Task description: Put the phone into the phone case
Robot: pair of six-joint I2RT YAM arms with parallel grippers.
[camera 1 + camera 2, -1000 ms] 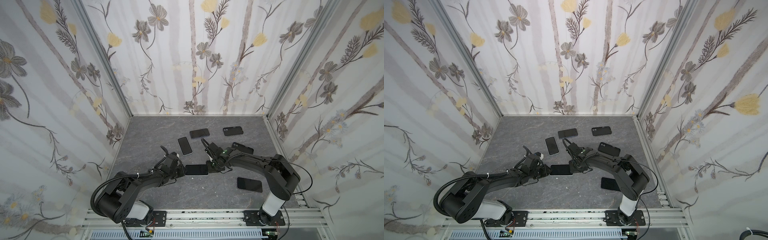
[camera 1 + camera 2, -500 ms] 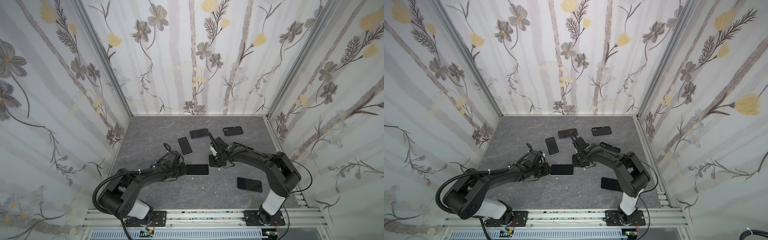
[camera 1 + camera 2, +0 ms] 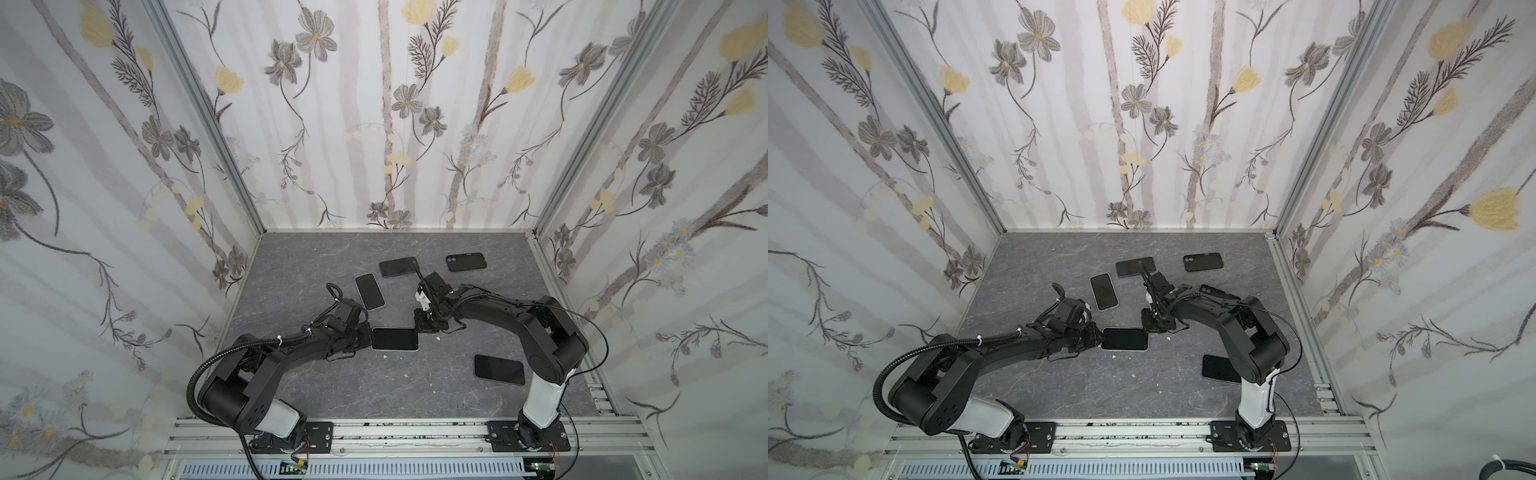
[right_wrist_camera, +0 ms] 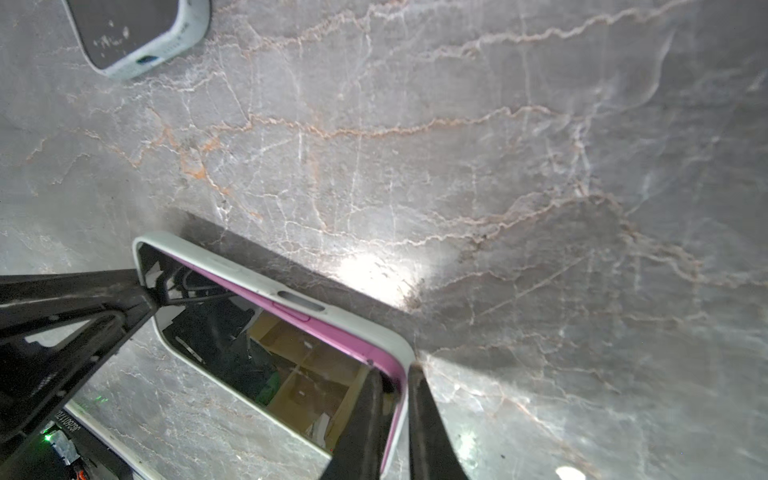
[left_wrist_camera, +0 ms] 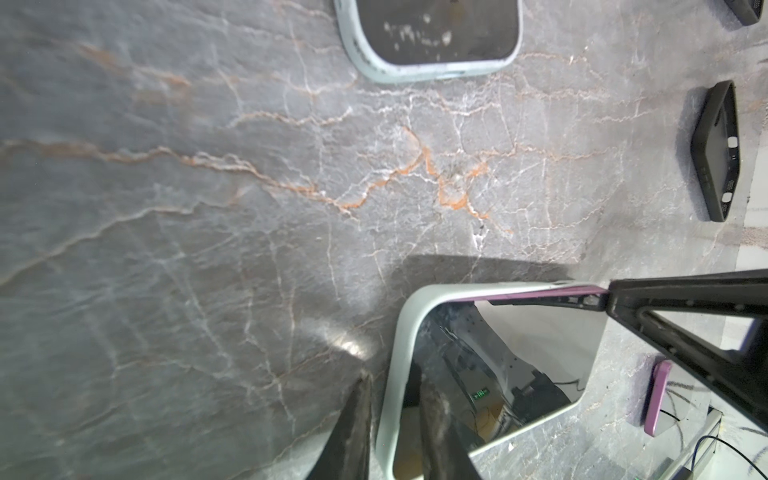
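Observation:
A purple phone lies mid-table in a pale green phone case. Its glossy dark screen faces up. Along one long side a purple strip of the phone shows inside the case's rim. My left gripper is shut on the left end, one finger outside the rim and one on the screen. My right gripper comes down on the right far corner and is shut on the case's end wall, one finger on the screen and one outside.
Behind lie another phone in a pale case, a dark phone and a black case. A black phone lies near the right arm's base. Another black case sits partly under the right arm. Patterned walls close three sides.
The right arm's wrist has lifted and swung back, so its gripper now points down onto the phone's right far corner, with the jaws drawn closer. The left gripper keeps its hold.

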